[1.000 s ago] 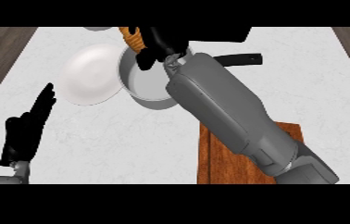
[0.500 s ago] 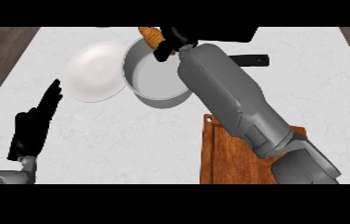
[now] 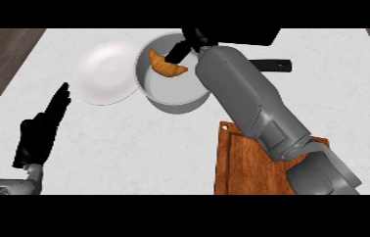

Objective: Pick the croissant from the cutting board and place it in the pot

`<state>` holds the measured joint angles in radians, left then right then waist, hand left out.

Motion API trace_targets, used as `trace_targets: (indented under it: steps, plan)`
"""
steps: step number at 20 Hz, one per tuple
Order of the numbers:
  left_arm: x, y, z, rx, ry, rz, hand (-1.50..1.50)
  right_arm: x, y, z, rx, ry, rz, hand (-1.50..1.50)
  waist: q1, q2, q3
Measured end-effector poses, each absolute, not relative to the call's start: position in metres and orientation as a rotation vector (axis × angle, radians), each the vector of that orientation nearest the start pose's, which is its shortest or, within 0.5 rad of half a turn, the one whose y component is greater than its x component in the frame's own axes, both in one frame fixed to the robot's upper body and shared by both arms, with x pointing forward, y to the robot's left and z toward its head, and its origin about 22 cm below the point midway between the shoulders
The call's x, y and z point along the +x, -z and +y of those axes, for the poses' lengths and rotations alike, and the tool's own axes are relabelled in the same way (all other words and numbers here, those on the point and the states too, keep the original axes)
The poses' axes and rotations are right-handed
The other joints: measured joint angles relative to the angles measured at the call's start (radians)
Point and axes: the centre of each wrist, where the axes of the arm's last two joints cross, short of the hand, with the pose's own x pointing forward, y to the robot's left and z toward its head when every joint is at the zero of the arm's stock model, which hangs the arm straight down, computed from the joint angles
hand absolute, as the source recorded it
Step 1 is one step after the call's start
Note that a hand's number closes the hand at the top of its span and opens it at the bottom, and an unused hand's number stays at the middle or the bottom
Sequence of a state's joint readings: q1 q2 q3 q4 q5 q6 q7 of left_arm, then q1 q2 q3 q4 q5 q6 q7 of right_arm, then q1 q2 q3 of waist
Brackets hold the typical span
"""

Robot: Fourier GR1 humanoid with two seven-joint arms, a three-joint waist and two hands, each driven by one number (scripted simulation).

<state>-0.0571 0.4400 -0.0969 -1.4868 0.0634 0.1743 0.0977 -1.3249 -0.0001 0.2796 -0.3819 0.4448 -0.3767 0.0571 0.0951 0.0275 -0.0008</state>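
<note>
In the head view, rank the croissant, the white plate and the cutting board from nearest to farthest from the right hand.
1. Croissant: inside the pot, right beside the right hand.
2. White plate: left of the pot.
3. Cutting board: bottom right, under the forearm, farthest.

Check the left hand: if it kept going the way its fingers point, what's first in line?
Probably the white plate. The left hand rests open, fingers aimed up and slightly right at the plate's lower-left rim; bare counter lies between. Height is unclear, so it might pass above.
</note>
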Motion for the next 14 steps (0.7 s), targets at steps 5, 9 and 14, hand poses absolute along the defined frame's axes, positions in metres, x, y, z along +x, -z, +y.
trace_targets:
  steps: [5, 9, 14]
  plan:
    - [0.257, -0.026, 0.311, 0.376, 0.212, -1.436, 0.00, 0.442, -0.157, -0.033, -0.497, -0.652, -1.922, -1.50, 0.000, 0.000, 0.001]
    - [0.257, -0.025, 0.316, 0.381, 0.204, -1.427, 0.00, 0.444, -0.167, -0.037, -0.361, -0.469, -1.988, -1.50, -0.015, -0.005, 0.001]
    - [0.250, -0.024, 0.321, 0.395, 0.189, -1.412, 0.00, 0.445, -0.160, -0.044, -0.211, -0.397, -1.962, -1.50, -0.039, -0.015, 0.001]
